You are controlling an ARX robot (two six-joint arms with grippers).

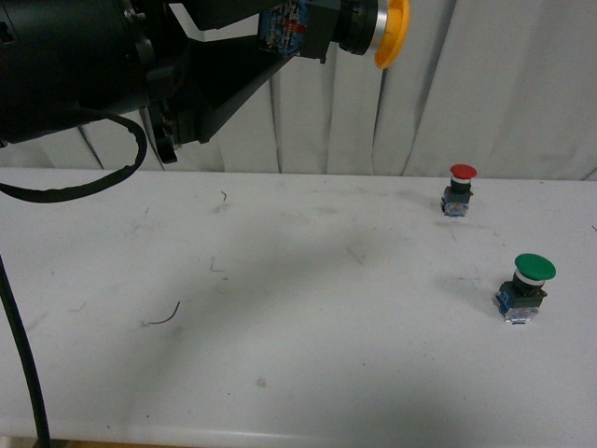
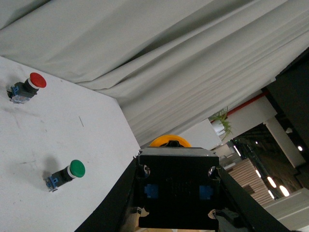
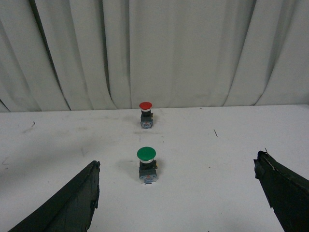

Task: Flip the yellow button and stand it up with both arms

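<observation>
The yellow button [image 1: 392,33] hangs high above the white table [image 1: 280,355], lying sideways with its yellow cap pointing right. My left gripper [image 1: 297,30] is shut on its blue-black base. In the left wrist view the black base of the yellow button [image 2: 176,191] fills the space between the fingers [image 2: 113,208], and only the cap's edge shows beyond it. My right gripper [image 3: 178,198] is open high over the table with nothing between its fingers [image 3: 72,203]. It points toward the green and red buttons and does not show in the front view.
A green-capped button [image 1: 527,285] [image 3: 147,164] [image 2: 67,173] and a red-capped button [image 1: 460,189] [image 3: 145,114] [image 2: 26,87] stand upright at the table's right. A grey curtain [image 1: 466,84] hangs behind. A black cable [image 1: 28,373] drops at the left edge.
</observation>
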